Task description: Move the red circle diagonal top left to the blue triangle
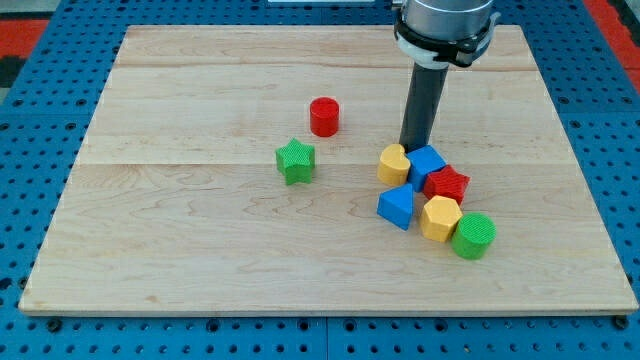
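Note:
The red circle [324, 116] is a short red cylinder standing alone a little above the board's middle. The blue triangle [396, 207] lies lower and to the right, at the left edge of a cluster of blocks. My tip [413, 147] is at the top of that cluster, just above the yellow heart [394, 163] and the blue cube [427, 162]. It is to the right of the red circle, well apart from it, and above the blue triangle.
A green star [296, 160] lies left of the cluster, below the red circle. The cluster also holds a red star [447, 185], a yellow hexagon [440, 217] and a green cylinder [474, 235]. The wooden board [200, 250] sits on a blue pegboard.

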{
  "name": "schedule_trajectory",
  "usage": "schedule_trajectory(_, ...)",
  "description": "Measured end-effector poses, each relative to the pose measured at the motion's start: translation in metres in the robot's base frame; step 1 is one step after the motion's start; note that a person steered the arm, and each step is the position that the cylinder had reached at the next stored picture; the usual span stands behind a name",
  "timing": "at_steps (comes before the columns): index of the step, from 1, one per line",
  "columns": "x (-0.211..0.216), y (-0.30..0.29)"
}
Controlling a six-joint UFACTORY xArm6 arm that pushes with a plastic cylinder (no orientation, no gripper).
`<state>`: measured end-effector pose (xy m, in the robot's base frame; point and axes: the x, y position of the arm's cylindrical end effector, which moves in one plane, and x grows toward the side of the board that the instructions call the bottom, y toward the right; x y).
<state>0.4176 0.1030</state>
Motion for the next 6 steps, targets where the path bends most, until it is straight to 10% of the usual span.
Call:
schedule_trajectory(2, -0.080, -0.040)
schedule_trajectory(4, -0.073, -0.141)
schedule_trajectory(6, -0.016, -0.092)
